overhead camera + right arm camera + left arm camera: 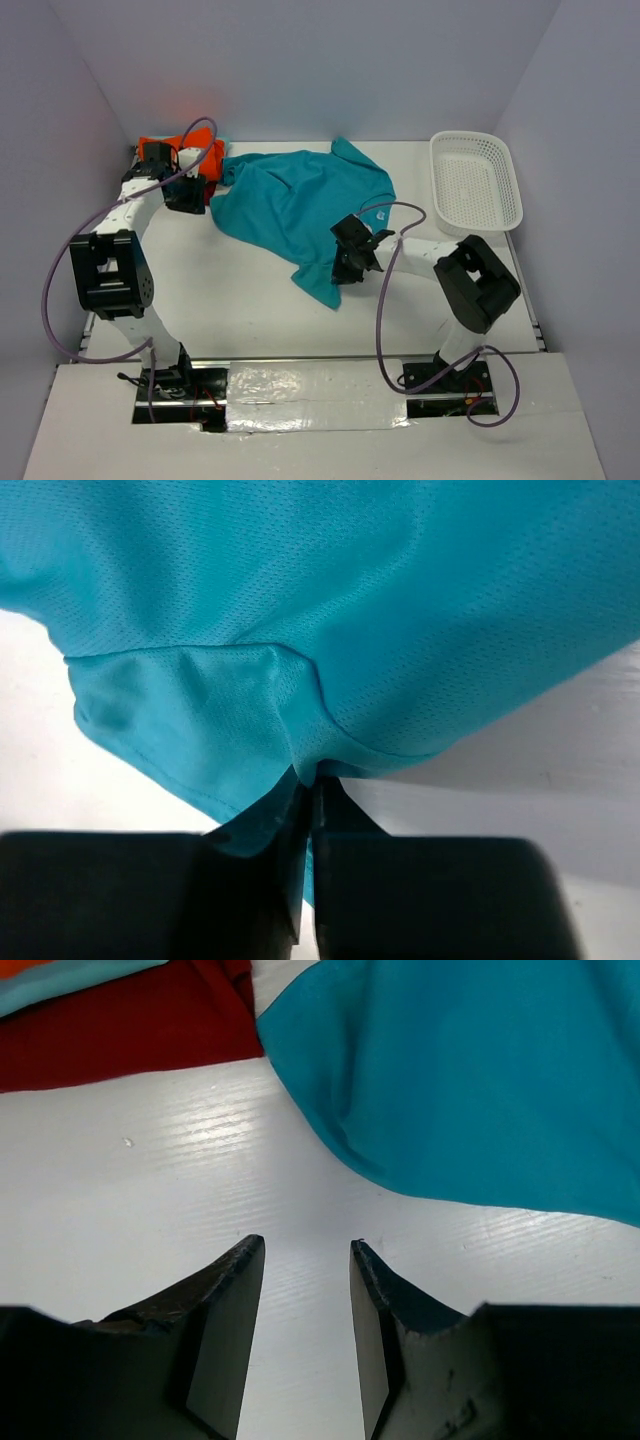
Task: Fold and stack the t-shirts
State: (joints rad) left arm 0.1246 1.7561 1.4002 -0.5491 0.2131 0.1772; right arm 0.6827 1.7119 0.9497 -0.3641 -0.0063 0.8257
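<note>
While my right gripper [308, 780] pinched the teal-blue cloth t-shirt [350, 600], my left gripper [306, 1245] hung half-open, gripping nothing.

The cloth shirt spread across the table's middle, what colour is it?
The soft cloth t-shirt is plain teal-blue, clearest in the right wrist view.

Your white table [240, 290] carries a teal t-shirt [290, 200] spread across its middle, an orange t-shirt [212, 152] and dark red t-shirt [130, 1035] bunched far left, and a white mesh basket [478, 185] far right.
</note>
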